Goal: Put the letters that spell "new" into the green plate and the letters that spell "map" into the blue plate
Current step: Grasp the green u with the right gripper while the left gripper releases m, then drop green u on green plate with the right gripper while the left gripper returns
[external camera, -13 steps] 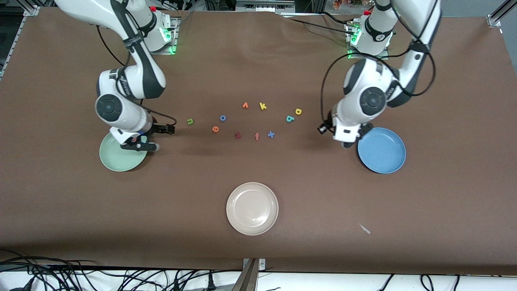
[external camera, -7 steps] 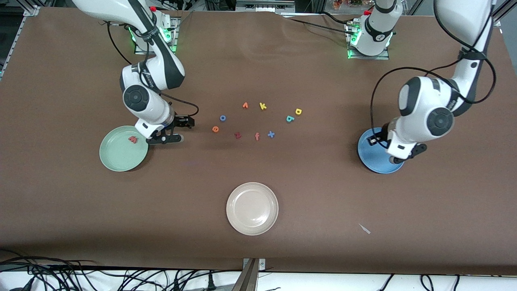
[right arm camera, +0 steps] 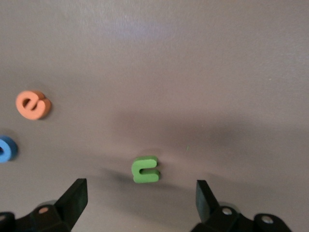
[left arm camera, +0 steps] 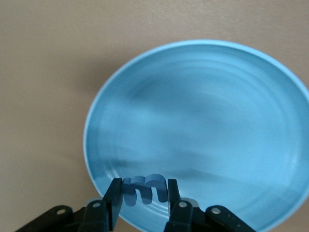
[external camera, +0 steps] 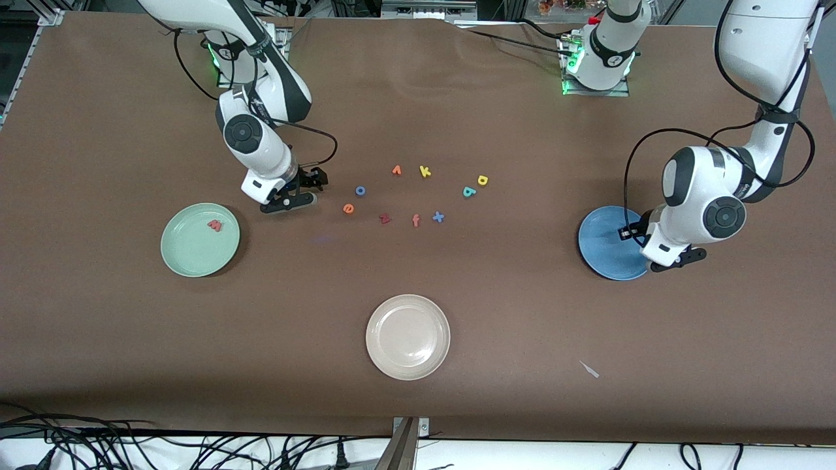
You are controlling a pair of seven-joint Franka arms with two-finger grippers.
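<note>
Only readable characters are the foam letters themselves. On the table: yellow "k" (external camera: 425, 172), blue "o" (external camera: 360, 190) at 1 o'clock from orange "e" (external camera: 348, 208), blue "x" (external camera: 438, 217) at 3 o'clock from "f" (external camera: 415, 220). Green "n" (right arm camera: 145, 169) is also on the table. Red "w" (external camera: 215, 225) is in the green plate (external camera: 176, 261). Blue "m" (left arm camera: 145, 187) is pinched in the left gripper (left arm camera: 142, 186).

Red "w" (external camera: 215, 226) flat in green plate (external camera: 189, 258)

Both Franka arms reach down over the table. The left gripper (left arm camera: 141, 197) points straight down, fingers (left arm camera: 115, 199) pinched on something small. The right gripper (right arm camera: 140, 199), at roughly nine o'clock from it, hangs low with jaws spread wide.
</note>
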